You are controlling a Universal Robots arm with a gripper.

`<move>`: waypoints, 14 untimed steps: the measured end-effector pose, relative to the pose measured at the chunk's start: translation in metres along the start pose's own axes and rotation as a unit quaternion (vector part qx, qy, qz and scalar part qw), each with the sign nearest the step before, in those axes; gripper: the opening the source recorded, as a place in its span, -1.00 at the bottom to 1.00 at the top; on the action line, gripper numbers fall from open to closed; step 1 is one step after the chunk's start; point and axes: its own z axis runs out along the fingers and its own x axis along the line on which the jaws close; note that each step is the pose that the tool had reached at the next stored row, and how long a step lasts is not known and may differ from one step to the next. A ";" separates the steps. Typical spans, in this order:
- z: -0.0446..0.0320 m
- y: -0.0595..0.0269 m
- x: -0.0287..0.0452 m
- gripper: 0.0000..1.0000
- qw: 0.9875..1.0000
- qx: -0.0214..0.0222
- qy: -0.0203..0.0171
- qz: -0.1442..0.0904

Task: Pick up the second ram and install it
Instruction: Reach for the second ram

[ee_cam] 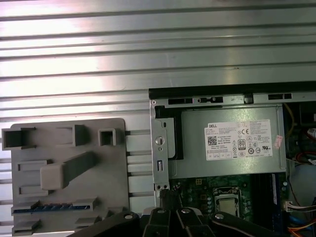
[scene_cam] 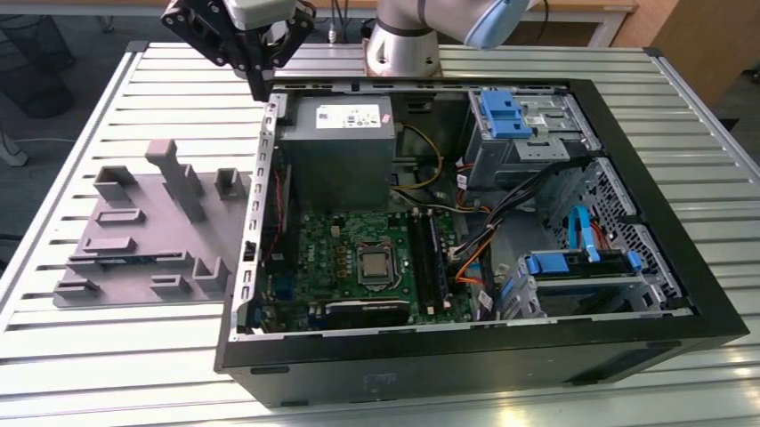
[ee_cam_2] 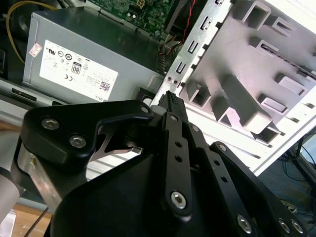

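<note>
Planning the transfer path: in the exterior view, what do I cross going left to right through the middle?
grey holder tray with the second ram lying in it → case's left wall → CPU socket → memory slots → blue-clipped drive cage

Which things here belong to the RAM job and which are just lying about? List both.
Job: second ram, in the grey holder tray; gripper; motherboard slots.
Lying about: power supply; blue drive brackets; cables.
</note>
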 end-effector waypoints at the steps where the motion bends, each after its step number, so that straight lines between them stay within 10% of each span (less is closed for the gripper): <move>1: 0.0000 0.0000 0.0005 -0.79 1.000 0.000 0.000 0.000; 14: 0.0002 -0.0005 0.0062 -0.79 1.000 0.000 0.000 0.000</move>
